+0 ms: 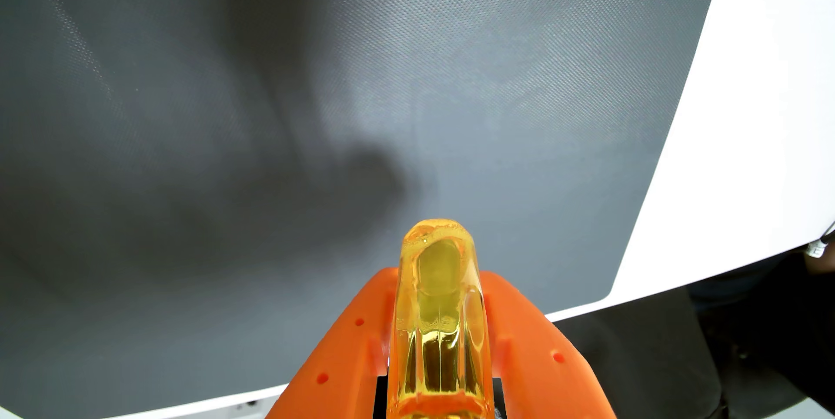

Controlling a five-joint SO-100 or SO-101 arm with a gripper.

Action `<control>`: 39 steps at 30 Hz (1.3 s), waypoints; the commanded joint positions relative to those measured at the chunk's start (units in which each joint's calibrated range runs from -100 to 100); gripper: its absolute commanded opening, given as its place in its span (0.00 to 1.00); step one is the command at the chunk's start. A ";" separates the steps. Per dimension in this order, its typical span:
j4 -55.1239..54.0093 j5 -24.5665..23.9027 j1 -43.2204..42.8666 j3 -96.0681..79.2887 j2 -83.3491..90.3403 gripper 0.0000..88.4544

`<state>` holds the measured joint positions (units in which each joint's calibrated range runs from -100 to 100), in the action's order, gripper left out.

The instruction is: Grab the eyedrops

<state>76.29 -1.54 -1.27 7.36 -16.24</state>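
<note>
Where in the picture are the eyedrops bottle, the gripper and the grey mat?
eyedrops bottle (440, 310): wrist view, on its clear yellow body.
gripper (438, 274): wrist view, midway between the orange fingers.
grey mat (226, 84): wrist view, on bare textured surface.

Wrist view — close above the claw (437, 292), facing down at grey mat (226, 130).

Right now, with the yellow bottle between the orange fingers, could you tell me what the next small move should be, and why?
Probably a slow, short lift straight up, keeping the grip closed. The hand has its orange fingers pressed against both sides of the yellow eyedrops bottle, so the grasp looks made. The bottle sticks out well beyond the fingertips over the grey mat, so a gentle move would test the hold.
</note>
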 commanded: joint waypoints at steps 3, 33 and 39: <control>2.08 0.31 0.28 -1.28 8.72 0.01; 1.82 0.94 -0.14 -8.75 17.04 0.01; 1.82 1.36 0.11 -8.75 16.96 0.01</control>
<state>78.03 -0.39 -1.50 -1.22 -1.91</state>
